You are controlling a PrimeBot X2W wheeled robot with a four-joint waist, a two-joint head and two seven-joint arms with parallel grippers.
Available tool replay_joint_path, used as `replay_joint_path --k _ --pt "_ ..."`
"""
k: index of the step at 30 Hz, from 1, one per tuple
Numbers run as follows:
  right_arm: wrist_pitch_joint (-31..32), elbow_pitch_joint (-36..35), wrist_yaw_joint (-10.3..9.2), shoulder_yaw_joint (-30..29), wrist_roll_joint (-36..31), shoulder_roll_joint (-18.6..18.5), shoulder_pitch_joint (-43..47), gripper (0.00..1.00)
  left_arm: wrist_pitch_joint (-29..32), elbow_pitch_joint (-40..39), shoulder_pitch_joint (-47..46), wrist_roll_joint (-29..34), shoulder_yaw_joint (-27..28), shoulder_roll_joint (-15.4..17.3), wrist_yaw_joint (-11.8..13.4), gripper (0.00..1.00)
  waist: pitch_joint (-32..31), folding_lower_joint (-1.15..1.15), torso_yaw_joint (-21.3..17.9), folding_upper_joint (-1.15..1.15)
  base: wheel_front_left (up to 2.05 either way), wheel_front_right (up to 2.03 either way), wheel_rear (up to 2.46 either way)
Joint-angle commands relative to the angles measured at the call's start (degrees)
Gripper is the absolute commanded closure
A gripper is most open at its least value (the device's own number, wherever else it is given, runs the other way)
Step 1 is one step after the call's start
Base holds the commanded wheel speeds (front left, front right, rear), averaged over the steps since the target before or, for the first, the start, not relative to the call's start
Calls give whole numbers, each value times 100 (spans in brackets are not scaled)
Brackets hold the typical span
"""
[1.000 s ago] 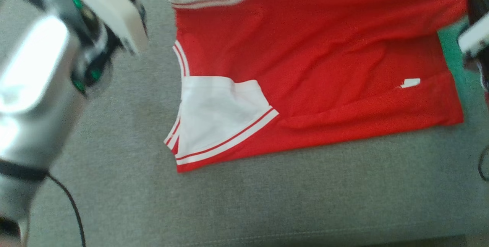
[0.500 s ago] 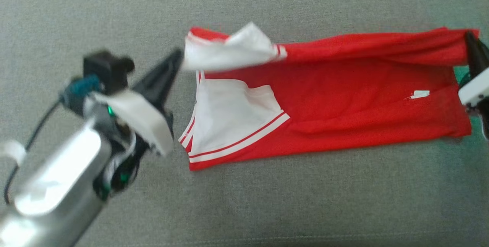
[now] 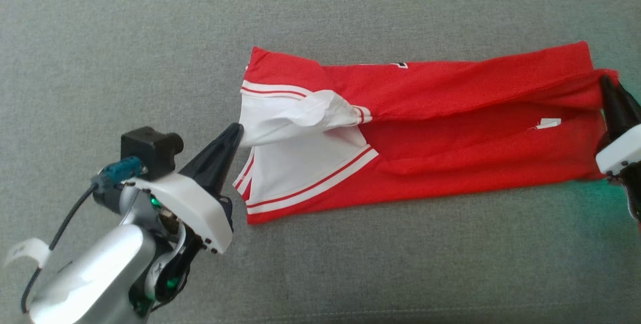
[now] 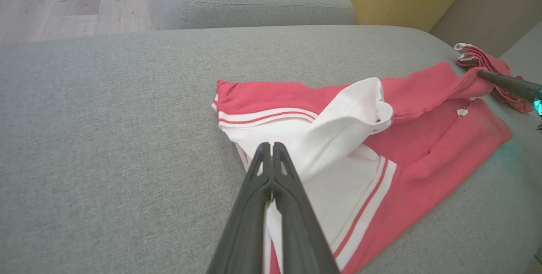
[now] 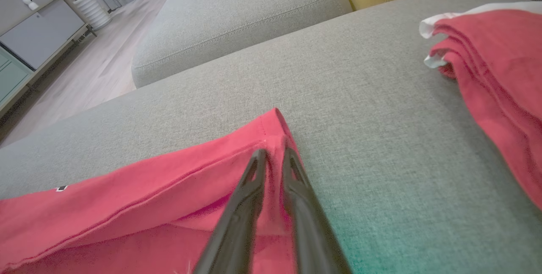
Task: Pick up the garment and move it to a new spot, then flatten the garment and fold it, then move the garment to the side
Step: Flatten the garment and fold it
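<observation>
At the left of the head view, your left end effector (image 3: pixel 235 131) is pressed together on the edge of a white sleeve (image 3: pixel 300 113). Half a second ago it held that sleeve up near the shirt's far edge. Now the sleeve droops lower and closer, overlapping the other white sleeve (image 3: pixel 300 169). The camera has shifted too, so judge by the cloth, not by its place in the frame.

Across the middle, the red shirt (image 3: pixel 450 128) lies on the grey sofa (image 3: pixel 150 38), with its far half brought over the near half. To my eye that means the lengthwise fold is almost laid, and letting go comes next.

At the right edge, your right end effector (image 3: pixel 606 83) sits on the shirt's hem corner. The right wrist view shows its fingers (image 5: pixel 258 159) slightly apart with red cloth between them. I cannot tell whether they are still pinching.

The count:
- one shirt being folded
- two white sleeves
- one small white label (image 3: pixel 549 123)
- two end effectors
- one more red garment (image 5: pixel 499 66), lying apart at the upper right of the right wrist view
</observation>
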Motion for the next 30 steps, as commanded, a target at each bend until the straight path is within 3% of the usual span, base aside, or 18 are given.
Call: replay_joint_path --k 1,3,4,5,6,7,8,9,10,11,17,24,30 --pt "11 -229 39 -31 -71 -109 177 75 -95 -102 -92 27 219 176 34 100 -35 0 -6 0 0 0 0" --pt "39 -319 39 -72 -115 -79 293 67 -106 -43 -35 41 189 178 60 100 -83 0 -12 0 0 0 0" --pt "58 -363 39 -99 -125 -58 357 59 -119 -20 -3 43 177 176 69 100 -111 0 -17 0 0 0 0" --pt "89 -406 39 -125 -133 -39 433 45 -130 0 33 43 161 170 80 100 -141 0 -20 0 0 0 0" --pt "120 -454 39 -155 -150 -25 510 0 -142 14 70 41 147 160 93 100 -167 0 -24 0 0 0 0" --pt "140 -502 39 -195 -167 -16 586 0 -166 22 105 35 138 139 105 100 -193 0 -26 0 0 0 0" --pt "146 -544 39 -251 -183 -7 662 0 -187 29 146 27 125 118 117 89 -218 0 -28 0 0 0 0" --pt "144 -585 39 -315 -201 4 742 0 -204 37 190 22 108 99 132 55 -248 0 -31 0 0 0 0" --pt "147 -630 39 -375 -224 20 832 0 -222 44 240 10 94 77 152 13 -285 0 -34 0 0 0 0" --pt "152 -677 39 -435 -248 36 928 0 -243 52 299 -7 90 55 185 0 -324 0 -39 0 0 0 0" --pt "133 -978 39 -830 -403 298 1547 0 -733 102 749 66 155 -40 498 0 -686 0 -83 0 0 0 0" --pt "77 -1185 39 -1198 -749 790 2080 0 -1429 365 1321 365 339 -394 997 0 -1149 0 -120 0 0 0 0" --pt "88 -1191 39 -1582 -1161 1238 2399 0 -1527 396 1817 1153 856 -1024 1334 0 -1494 0 -5 0 0 0 0"
